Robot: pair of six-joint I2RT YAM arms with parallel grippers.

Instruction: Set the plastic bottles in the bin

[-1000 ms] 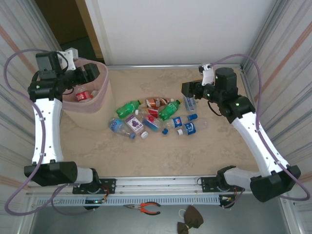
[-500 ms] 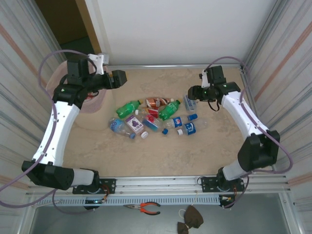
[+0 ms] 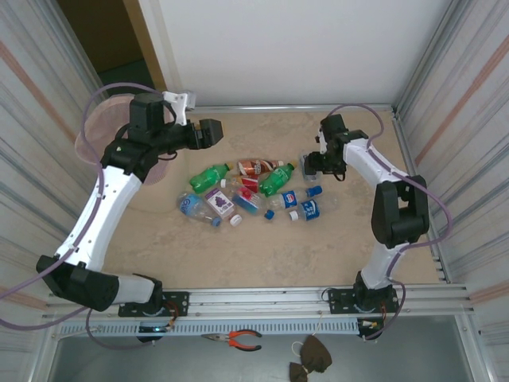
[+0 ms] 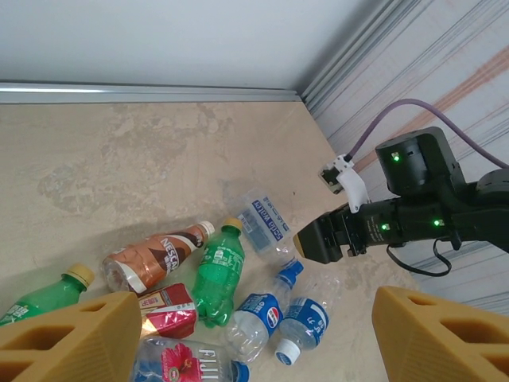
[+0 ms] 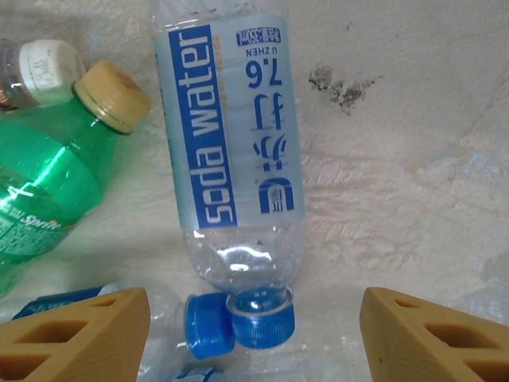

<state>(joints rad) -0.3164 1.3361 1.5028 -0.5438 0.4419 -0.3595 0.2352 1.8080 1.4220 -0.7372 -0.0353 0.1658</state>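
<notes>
Pink translucent bag plastic folds over the rim of the tall beige wastebasket [image 3: 89, 135] at the far left of the pale stone-patterned worktop [image 3: 262, 255], and the left arm hides much of it. The left gripper [image 3: 211, 134] hangs just right of the wastebasket, on the far side of the bottles. In its wrist view the two tan fingers [image 4: 71, 334] stand wide apart with nothing between them. The plastic bottles lie on their sides in a loose heap in the middle of the worktop, to the right of the wastebasket. At the left end is a green bottle with a yellow cap [image 3: 208, 175], with a clear bottle with a purple label [image 3: 220, 202] nearer. In the middle a brown-labelled bottle [image 3: 256, 166] lies beside a second green bottle [image 3: 276, 179]. Right of those is a clear bottle with a blue label and blue cap [image 3: 288, 199]. At the far right end lies a clear bottle with a blue "soda water" label [image 5: 235, 159], its blue cap touching another blue cap just to its left. The right gripper [image 5: 254, 318] is low over this bottle. Its tan fingers [image 5: 433, 338] are spread either side of the capped neck, with a gap on each side.
</notes>
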